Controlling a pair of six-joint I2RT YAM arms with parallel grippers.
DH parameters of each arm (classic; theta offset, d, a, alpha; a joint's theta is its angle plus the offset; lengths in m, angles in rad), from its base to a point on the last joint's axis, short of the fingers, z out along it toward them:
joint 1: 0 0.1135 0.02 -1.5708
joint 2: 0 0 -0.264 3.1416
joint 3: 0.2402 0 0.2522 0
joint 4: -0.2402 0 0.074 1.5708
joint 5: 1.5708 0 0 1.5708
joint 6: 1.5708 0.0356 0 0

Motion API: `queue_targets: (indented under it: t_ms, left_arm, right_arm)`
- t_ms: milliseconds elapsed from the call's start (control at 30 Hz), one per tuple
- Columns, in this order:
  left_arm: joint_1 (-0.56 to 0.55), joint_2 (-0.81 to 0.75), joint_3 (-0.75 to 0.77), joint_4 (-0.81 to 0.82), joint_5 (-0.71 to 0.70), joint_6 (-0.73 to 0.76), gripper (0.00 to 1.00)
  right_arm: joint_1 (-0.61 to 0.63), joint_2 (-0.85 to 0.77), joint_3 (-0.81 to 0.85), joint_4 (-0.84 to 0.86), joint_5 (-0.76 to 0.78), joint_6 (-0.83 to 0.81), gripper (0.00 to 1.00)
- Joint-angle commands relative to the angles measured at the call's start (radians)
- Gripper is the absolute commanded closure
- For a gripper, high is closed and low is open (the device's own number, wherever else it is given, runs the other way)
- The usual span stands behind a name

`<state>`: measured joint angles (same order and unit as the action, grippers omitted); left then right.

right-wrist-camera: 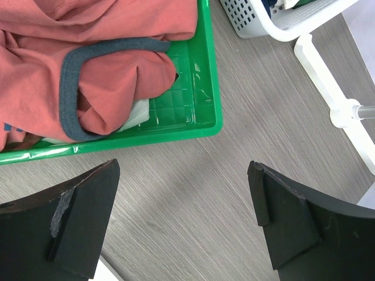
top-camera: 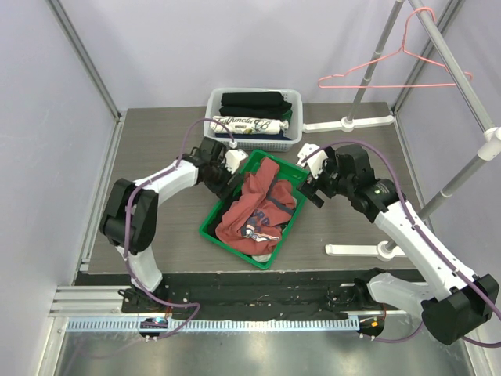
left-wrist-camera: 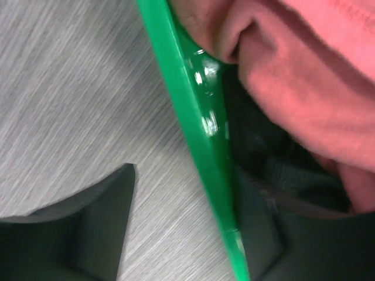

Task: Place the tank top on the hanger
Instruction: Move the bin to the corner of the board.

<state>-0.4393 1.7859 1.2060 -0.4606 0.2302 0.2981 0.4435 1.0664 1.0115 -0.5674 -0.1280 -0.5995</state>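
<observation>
The rust-red tank top [top-camera: 254, 207] lies bunched in a green tray [top-camera: 211, 213] at mid-table. My left gripper [top-camera: 237, 174] sits at the tray's far left wall. In the left wrist view this gripper [left-wrist-camera: 187, 175] straddles the green wall [left-wrist-camera: 205, 140], one finger outside over the table and the other inside below the red cloth [left-wrist-camera: 304, 76]; the jaws are apart and hold nothing. Right of the tray, my right gripper [top-camera: 311, 188] hovers open over bare table [right-wrist-camera: 181, 175], the navy-trimmed tank top [right-wrist-camera: 117, 76] ahead of it. The pink hanger [top-camera: 362, 69] hangs from the rack rail at the back right.
A white basket [top-camera: 215, 106] behind the tray holds folded black clothes [top-camera: 254, 102] and a white printed cloth [top-camera: 246, 124]. The rack's rail [top-camera: 454, 63], its poles and its white feet [top-camera: 344, 124] [top-camera: 360, 249] take up the right side. The basket's corner [right-wrist-camera: 263, 17] and one foot [right-wrist-camera: 334, 88] lie near my right gripper.
</observation>
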Motion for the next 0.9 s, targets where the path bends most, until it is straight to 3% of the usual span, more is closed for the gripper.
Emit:
queue_targets:
  t_ms: [0,67,200,300,600,867]
  left_arm:
    - [-0.009,0.02,0.049,0.016,0.009,0.019,0.39]
    - [-0.009,0.026,0.05,0.013,0.011,0.013,0.44]
    - [-0.009,0.024,0.05,-0.007,0.003,0.004,0.63]
    - [-0.01,0.015,0.046,-0.023,-0.008,-0.005,0.7]
    - [-0.009,-0.06,-0.02,-0.072,-0.071,0.021,0.82]
    - [0.043,-0.152,-0.121,-0.07,-0.121,0.087,0.85]
  right_arm:
    - [0.004,-0.011,0.004,0.043,0.005,0.009,0.0]
    - [0.003,-0.011,0.006,0.043,0.001,0.009,0.0]
    - [0.004,-0.003,0.01,0.044,-0.009,0.009,0.0]
    - [0.004,-0.005,0.015,0.044,-0.012,0.01,0.0]
    - [0.004,-0.003,0.024,0.038,-0.021,0.017,0.0]
    - [0.004,-0.003,0.024,0.037,-0.032,0.02,0.0]
